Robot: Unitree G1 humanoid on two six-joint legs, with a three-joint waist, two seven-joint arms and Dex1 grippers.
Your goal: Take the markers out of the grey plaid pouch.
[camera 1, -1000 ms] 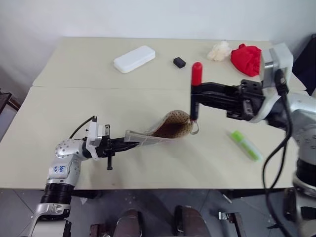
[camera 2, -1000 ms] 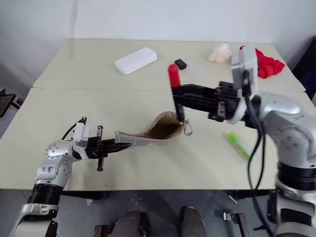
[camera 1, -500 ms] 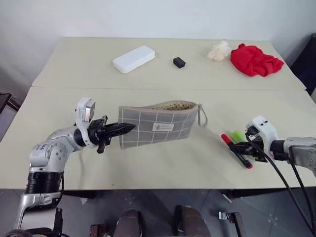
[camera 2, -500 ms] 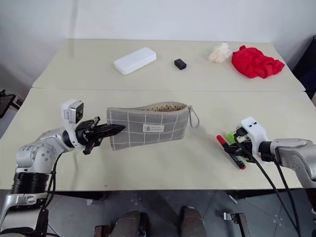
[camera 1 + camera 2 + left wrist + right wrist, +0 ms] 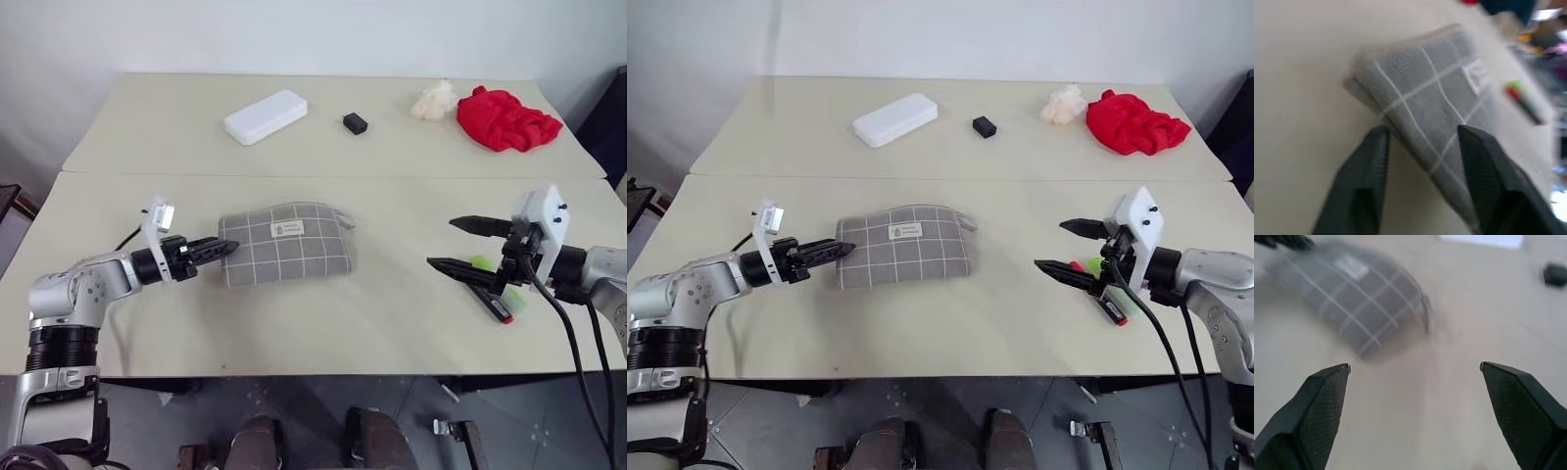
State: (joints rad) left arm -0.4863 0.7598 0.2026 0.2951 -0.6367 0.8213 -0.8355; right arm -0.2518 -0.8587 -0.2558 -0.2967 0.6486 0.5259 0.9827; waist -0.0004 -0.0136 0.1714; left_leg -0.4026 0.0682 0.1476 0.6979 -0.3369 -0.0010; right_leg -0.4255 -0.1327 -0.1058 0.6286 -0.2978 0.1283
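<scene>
Beige table (image 5: 294,313). I log the grey plaid pouch (image 5: 286,243) lying flat — left gripper (image 5: 217,249) spread at its near-left corner. Markers (image 5: 492,294) well right of the pouch, beneath my wide-spread, empty right gripper (image 5: 458,245). Risk: that lower finger sweeping back could knock them off the table edge.

I see pouch (image 5: 285,243) flat on near table (image 5: 294,323), markers (image 5: 493,294) together well to its right; case (image 5: 265,117) and cloth (image 5: 506,117) on far table (image 5: 176,127) behind.
</scene>
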